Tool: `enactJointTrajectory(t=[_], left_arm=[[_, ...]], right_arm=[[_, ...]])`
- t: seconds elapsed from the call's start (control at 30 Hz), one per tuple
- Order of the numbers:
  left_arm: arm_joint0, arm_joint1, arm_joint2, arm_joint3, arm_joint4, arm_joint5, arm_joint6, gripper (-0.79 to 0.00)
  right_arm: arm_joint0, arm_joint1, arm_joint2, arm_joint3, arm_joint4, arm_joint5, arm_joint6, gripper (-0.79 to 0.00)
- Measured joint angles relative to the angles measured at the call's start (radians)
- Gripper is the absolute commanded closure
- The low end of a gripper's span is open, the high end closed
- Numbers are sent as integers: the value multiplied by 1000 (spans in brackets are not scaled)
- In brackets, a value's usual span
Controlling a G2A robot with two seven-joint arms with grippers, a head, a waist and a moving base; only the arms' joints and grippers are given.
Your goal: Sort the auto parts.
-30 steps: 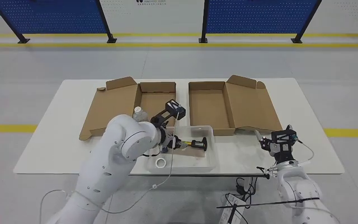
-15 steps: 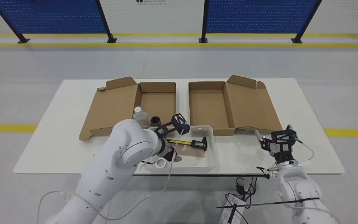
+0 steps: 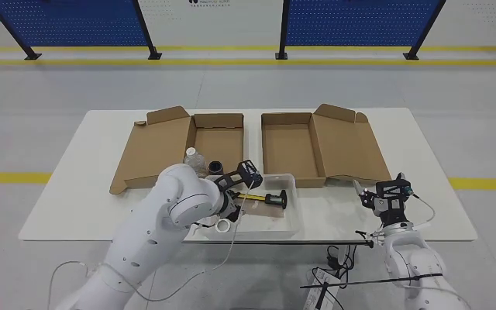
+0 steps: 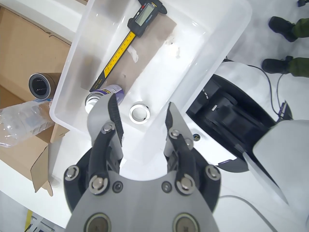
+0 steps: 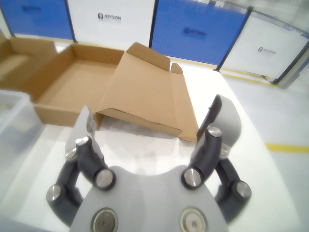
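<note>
Left end effector (image 4: pixel 142 107), jaws apart, hangs over the ring (image 4: pixel 139 114). Beyond it the caliper (image 4: pixel 142 18) waits unsorted; 1 bearing (image 4: pixel 39 85) is boxed.

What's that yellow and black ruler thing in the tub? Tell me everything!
A digital caliper: black head with a small grey screen, yellow bar with black marks. It lies flat in the white tub, partly on a brown sheet, its bar end by a small bottle. Nothing grips it.

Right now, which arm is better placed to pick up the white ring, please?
Left: the left gripper, open, hovers over the white ring in the clear bin; the right gripper sits far away.
</note>
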Motion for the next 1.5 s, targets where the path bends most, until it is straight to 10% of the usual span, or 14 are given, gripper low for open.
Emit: enactJointTrajectory(t=[1.5], left_arm=[[-99,26,187,244,13,-22,23,-376]], right_arm=[[0,0,0,0,0,0,0,-785]])
